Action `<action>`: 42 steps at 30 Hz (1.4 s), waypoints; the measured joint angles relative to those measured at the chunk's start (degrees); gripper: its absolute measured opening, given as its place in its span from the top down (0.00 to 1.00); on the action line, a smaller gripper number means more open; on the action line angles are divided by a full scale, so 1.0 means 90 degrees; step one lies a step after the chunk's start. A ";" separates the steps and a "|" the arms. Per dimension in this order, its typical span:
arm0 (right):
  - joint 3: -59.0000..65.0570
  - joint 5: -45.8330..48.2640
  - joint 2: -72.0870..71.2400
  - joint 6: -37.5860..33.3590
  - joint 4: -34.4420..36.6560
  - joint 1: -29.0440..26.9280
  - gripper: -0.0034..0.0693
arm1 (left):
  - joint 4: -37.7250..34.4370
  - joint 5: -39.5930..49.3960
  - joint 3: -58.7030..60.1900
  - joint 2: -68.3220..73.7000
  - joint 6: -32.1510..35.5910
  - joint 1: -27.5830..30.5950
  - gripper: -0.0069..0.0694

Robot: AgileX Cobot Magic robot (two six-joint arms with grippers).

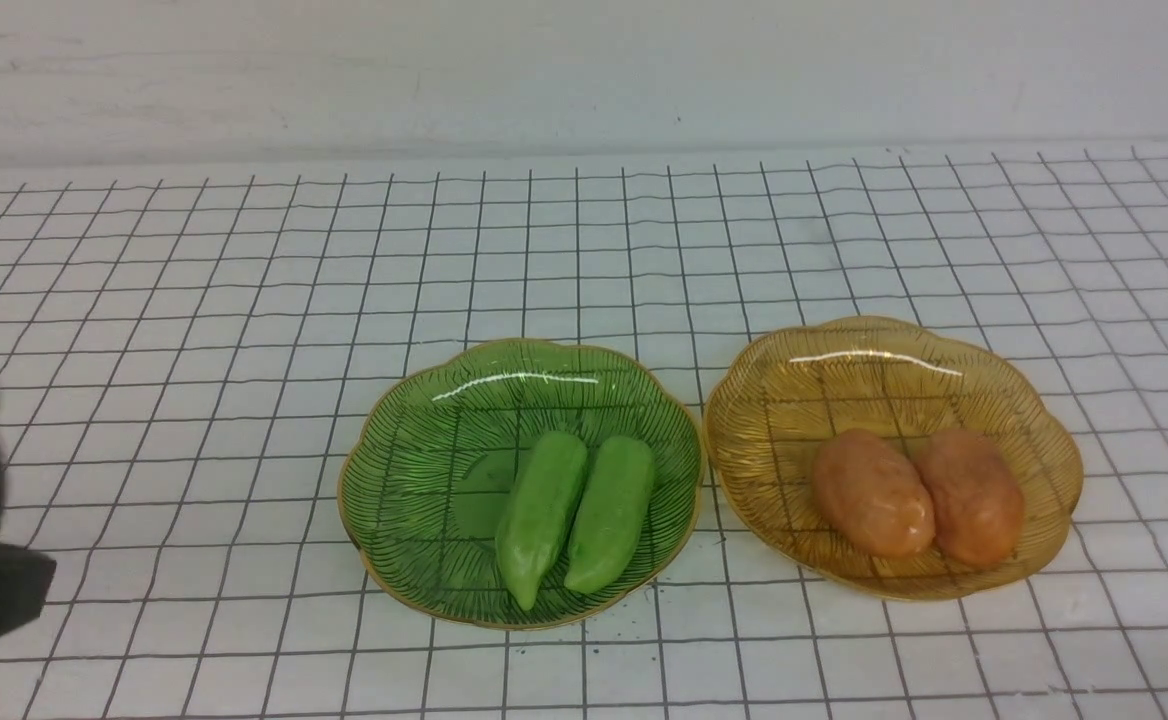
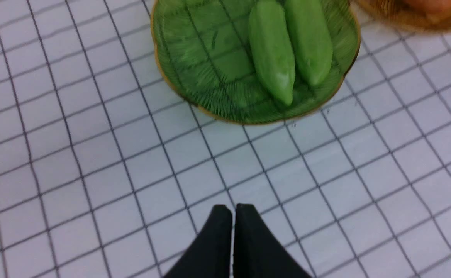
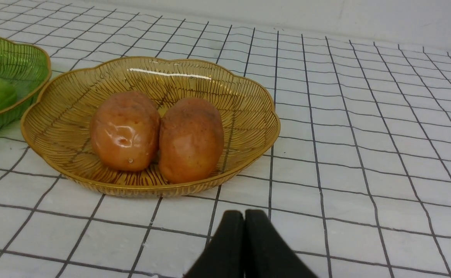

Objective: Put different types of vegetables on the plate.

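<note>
Both grippers are pinched closed on nothing: left gripper [image 2: 233,210] over bare cloth short of the green plate [image 1: 394,480], right gripper [image 3: 244,216] before the amber plate [image 1: 1044,450]. Two green peppers [image 1: 541,515] [image 1: 611,510] lie touching on green, two potatoes [image 1: 872,492] [image 1: 974,495] touching on amber. White gridded tablecloth [image 1: 194,350], pale wall [image 1: 584,70] behind

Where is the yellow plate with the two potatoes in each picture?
Front view: amber plate sits right of centre, beside the green plate.
Left wrist view: only its rim shows in a corner.
Right wrist view: fills the middle.
Shared landmark: the green plate.
</note>
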 joint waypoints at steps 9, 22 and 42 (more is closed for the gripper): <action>0.0000 0.0000 0.0000 0.0000 0.0000 0.0000 0.97 | -0.0185 -0.3387 0.2380 -0.1154 -0.0076 0.0000 0.92; 0.0000 -0.0008 0.0000 0.0000 0.0000 0.0000 0.97 | -0.0185 -0.3370 0.3135 -0.1160 -0.0056 0.0000 0.92; 0.0006 -0.0016 0.0000 0.0000 -0.0008 0.0000 0.97 | -0.0178 -0.4905 0.5861 -0.4102 0.0018 0.2569 0.92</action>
